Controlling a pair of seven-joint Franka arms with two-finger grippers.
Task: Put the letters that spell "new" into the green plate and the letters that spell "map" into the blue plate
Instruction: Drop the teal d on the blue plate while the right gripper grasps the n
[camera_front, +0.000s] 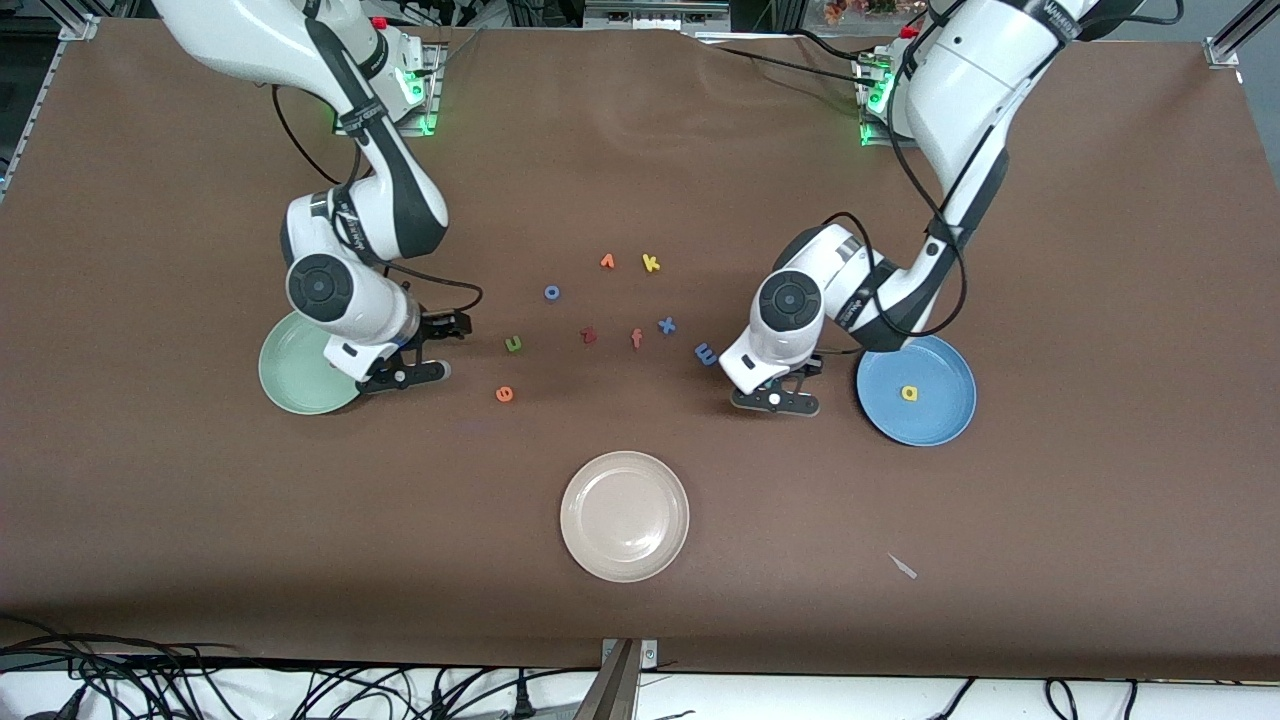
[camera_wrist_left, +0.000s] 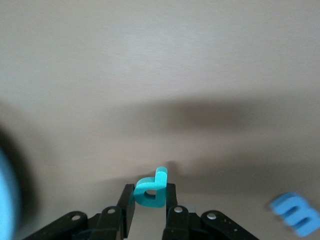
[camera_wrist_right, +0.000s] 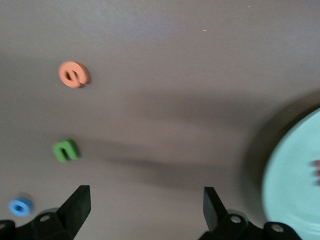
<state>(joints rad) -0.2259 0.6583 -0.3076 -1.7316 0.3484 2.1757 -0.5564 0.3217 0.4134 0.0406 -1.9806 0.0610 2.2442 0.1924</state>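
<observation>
Teal "p" (camera_wrist_left: 151, 191) pinched in the left gripper (camera_wrist_left: 150, 210) above bare table, between blue "m" (camera_front: 706, 353) and the blue plate (camera_front: 940, 425), which holds yellow "a" (camera_front: 909, 393). Right gripper (camera_wrist_right: 145, 207) spread wide, empty, beside the green plate (camera_front: 285, 385); green "n" (camera_front: 513, 343) and orange "e" (camera_front: 504, 394) lie on the table nearby.

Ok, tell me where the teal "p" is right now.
The teal "p" is pinched in the left end effector, low over the table between the blue "m" and the blue plate.
</observation>
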